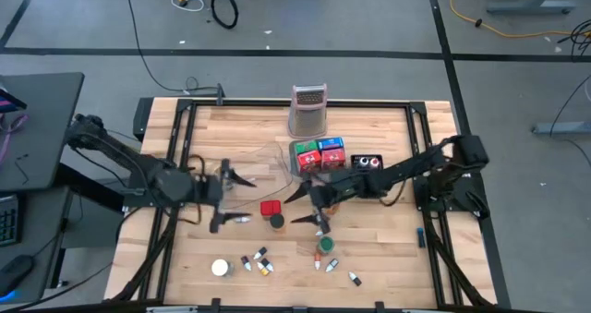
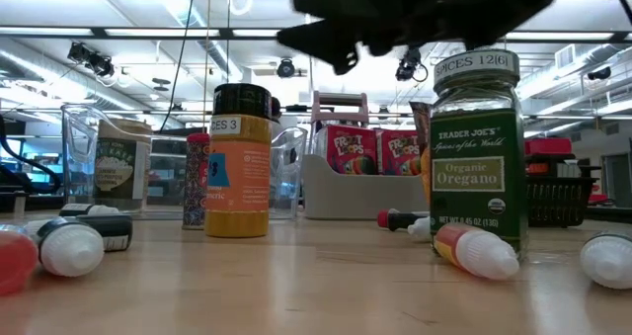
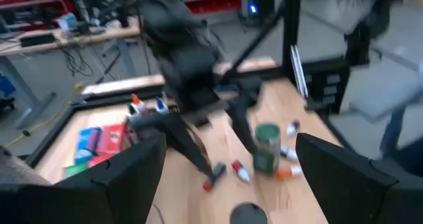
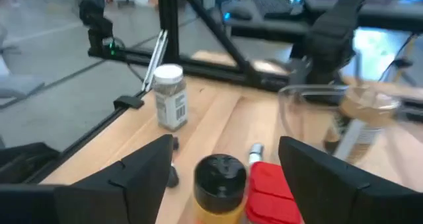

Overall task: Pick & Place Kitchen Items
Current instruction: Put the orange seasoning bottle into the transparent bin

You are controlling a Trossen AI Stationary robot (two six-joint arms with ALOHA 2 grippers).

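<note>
Now my right gripper (image 1: pixel 306 208) hangs wide and empty just beside the black-capped yellow spice jar (image 1: pixel 276 222) and the standing red-lidded container (image 1: pixel 270 208) — a careless swing could topple that jar. My left gripper (image 1: pixel 236 198) waits spread and empty nearby.

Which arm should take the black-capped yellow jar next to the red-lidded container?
Probably right. Its tool is open, and the yellow jar shows between its fingers, beside the red-lidded container. The left tool is also open but off to the side.
</note>
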